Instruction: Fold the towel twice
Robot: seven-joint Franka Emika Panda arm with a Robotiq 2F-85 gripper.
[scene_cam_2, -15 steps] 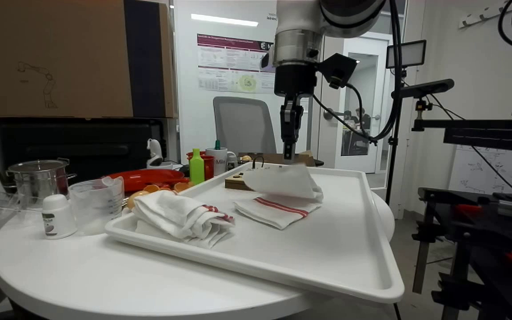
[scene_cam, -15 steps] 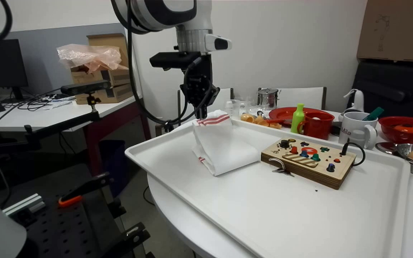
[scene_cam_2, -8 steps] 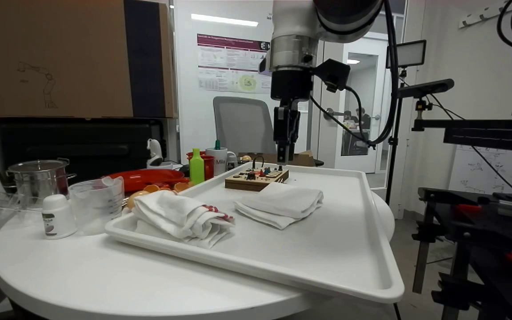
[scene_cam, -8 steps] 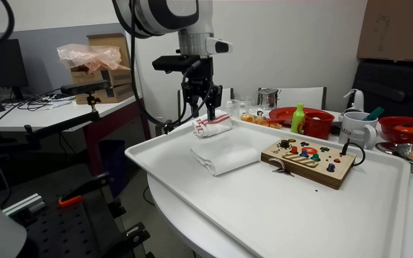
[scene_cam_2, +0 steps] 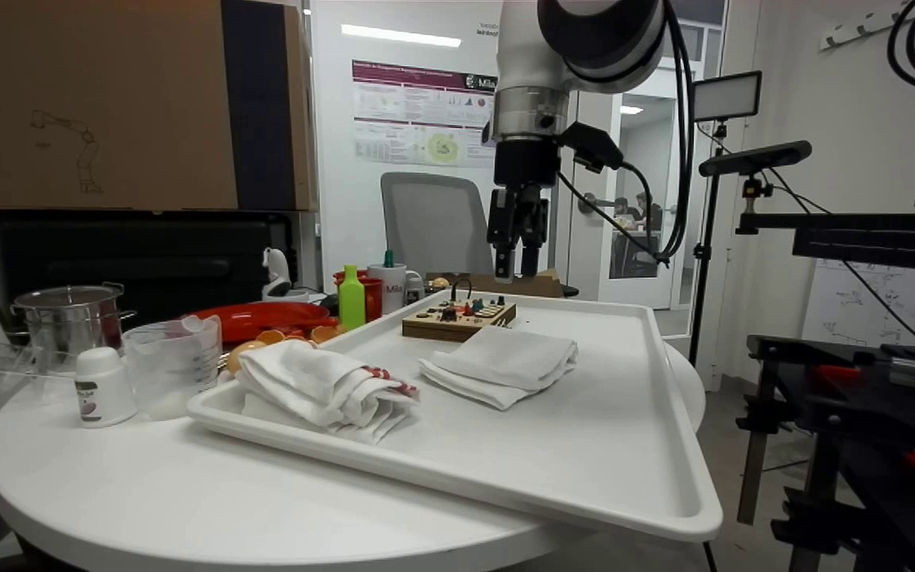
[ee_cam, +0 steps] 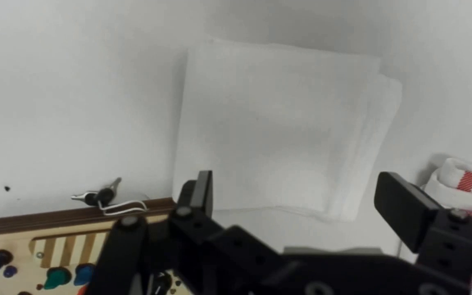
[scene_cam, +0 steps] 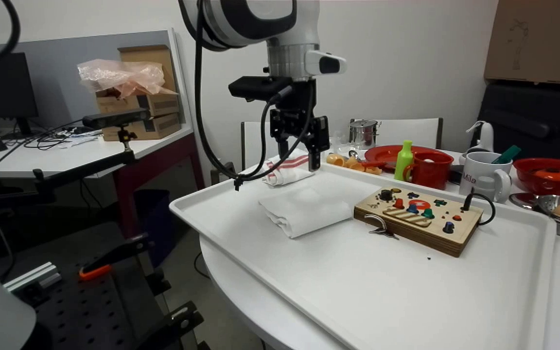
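The white towel lies folded into a flat, layered square on the tray in both exterior views [scene_cam: 306, 211] [scene_cam_2: 509, 361]. Its upper layer is plain white, and no stripes show on it. Seen from the wrist, the towel [ee_cam: 268, 119] fills the middle, its layers slightly offset along the right side. My gripper [scene_cam: 299, 158] hangs well above the tray, apart from the cloth. Its fingers [ee_cam: 205, 192] stand wide apart in the wrist view, with nothing held between them.
A second cloth [scene_cam_2: 326, 389] with red stripes lies bunched at the tray's corner. Beside the towel sits the wooden button board [scene_cam: 421, 214] with keys [scene_cam: 384, 232] at its edge. The white tray [scene_cam: 358, 287] has a raised rim. Mugs, a green bottle [scene_cam: 404, 160] and dishes line the table beyond.
A second ago my gripper held up a flap of the towel, red stripes showing beneath. It has let go, the flap has dropped flat over the rest, and the opened gripper has shifted sideways.
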